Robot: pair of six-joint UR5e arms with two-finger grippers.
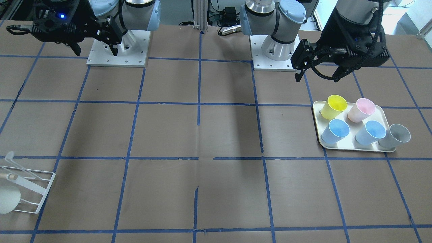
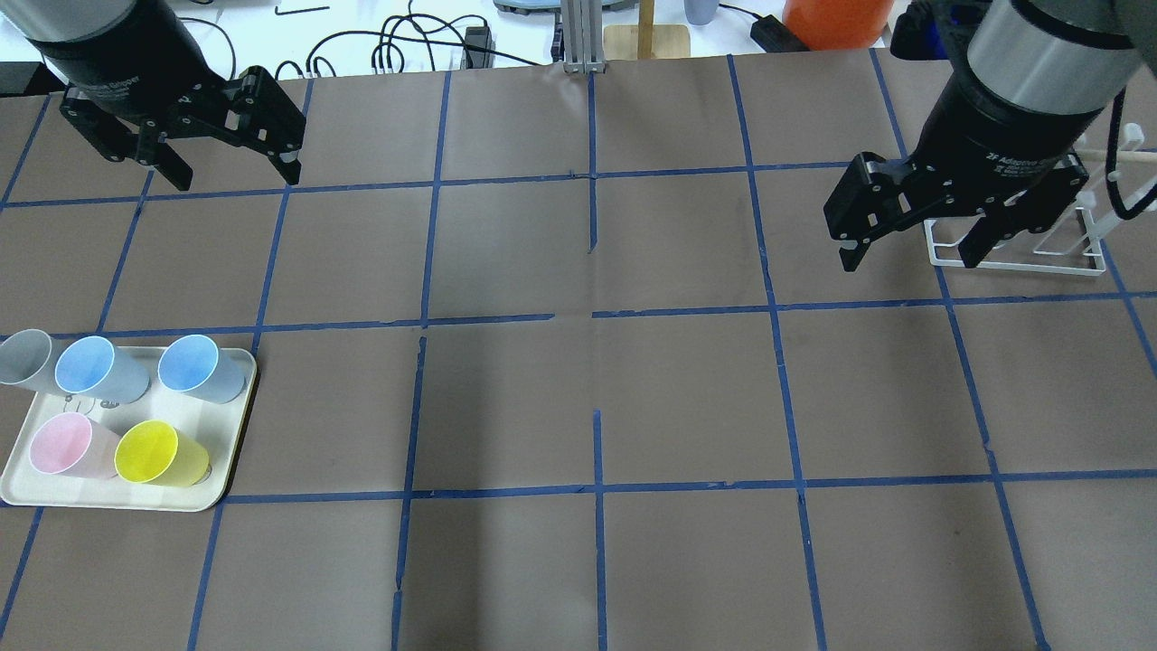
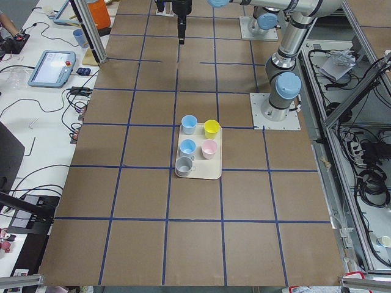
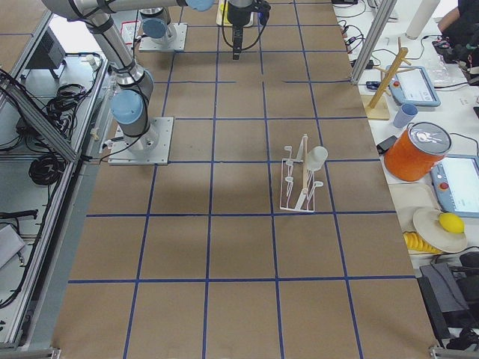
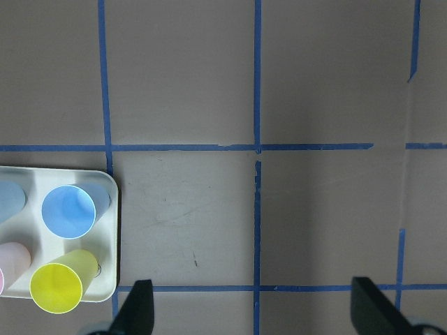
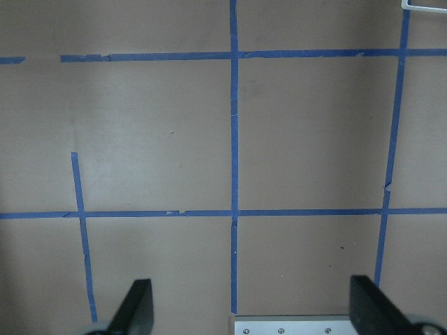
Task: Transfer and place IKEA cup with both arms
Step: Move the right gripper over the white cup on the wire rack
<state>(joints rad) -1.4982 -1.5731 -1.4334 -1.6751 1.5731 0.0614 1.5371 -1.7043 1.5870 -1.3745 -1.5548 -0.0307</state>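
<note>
The white IKEA cup [image 1: 7, 199] hangs tilted on a peg of a white wire rack [image 1: 40, 192] at the table's end on my right side. It also shows in the exterior right view [image 4: 316, 157]. In the overhead view my right arm hides the cup and only the rack [image 2: 1030, 258] shows. My right gripper [image 2: 911, 260] is open and empty, held above the table. My left gripper [image 2: 235, 176] is open and empty, held above the table beyond the tray [image 2: 27, 488]. The left wrist view shows open fingers [image 5: 137, 307], and so does the right wrist view [image 6: 138, 307].
A cream tray [image 1: 351, 145] on my left side holds a yellow cup [image 1: 334, 106], a pale pink cup [image 1: 361, 109] and two blue cups [image 1: 335, 131]. A grey cup [image 1: 395, 135] stands at its edge. Brown table with blue tape grid.
</note>
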